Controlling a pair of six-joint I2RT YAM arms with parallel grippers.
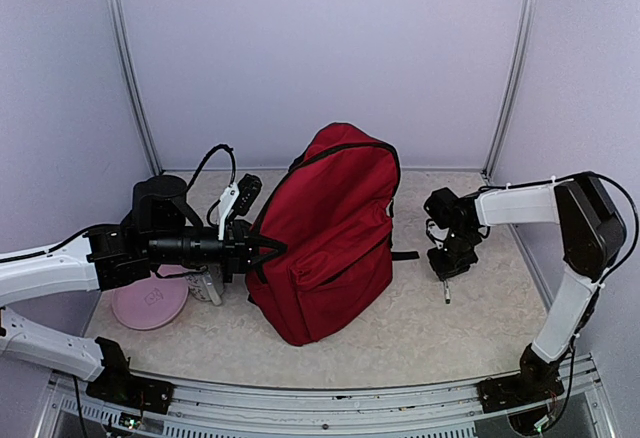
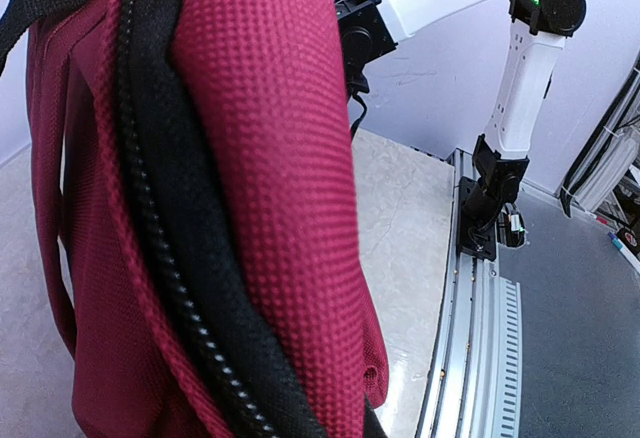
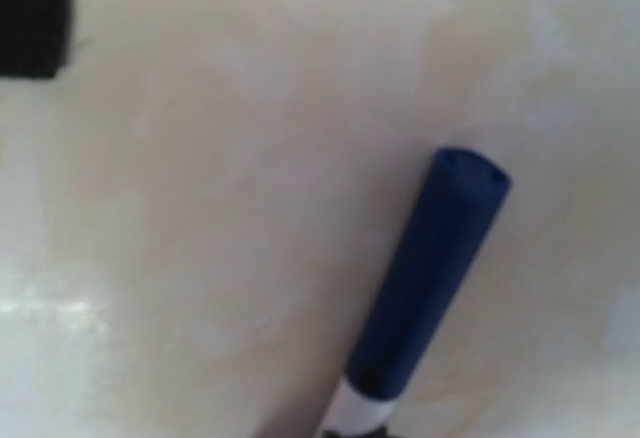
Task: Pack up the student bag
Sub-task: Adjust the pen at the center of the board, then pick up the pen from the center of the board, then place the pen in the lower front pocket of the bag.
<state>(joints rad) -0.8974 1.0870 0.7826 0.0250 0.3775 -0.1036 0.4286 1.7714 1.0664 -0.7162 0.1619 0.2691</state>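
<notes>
The student bag (image 1: 330, 228) is a large dark red backpack standing upright in the middle of the table. It fills the left wrist view (image 2: 260, 158), where its black zipper (image 2: 160, 248) runs down the side. My left gripper (image 1: 272, 250) presses against the bag's left edge; its fingers meet on the fabric by the zipper and are hidden in the wrist view. My right gripper (image 1: 445, 270) hangs to the right of the bag, apart from it, closing on a marker (image 1: 446, 291). The marker has a blue cap (image 3: 430, 278) and lies flat on the table.
A pink round plate (image 1: 150, 305) lies at the front left, with a small grey item (image 1: 207, 284) beside it. A white and black camera sits on my left arm. A black strap end (image 1: 404, 255) sticks out to the right of the bag. Walls close in the back and both sides.
</notes>
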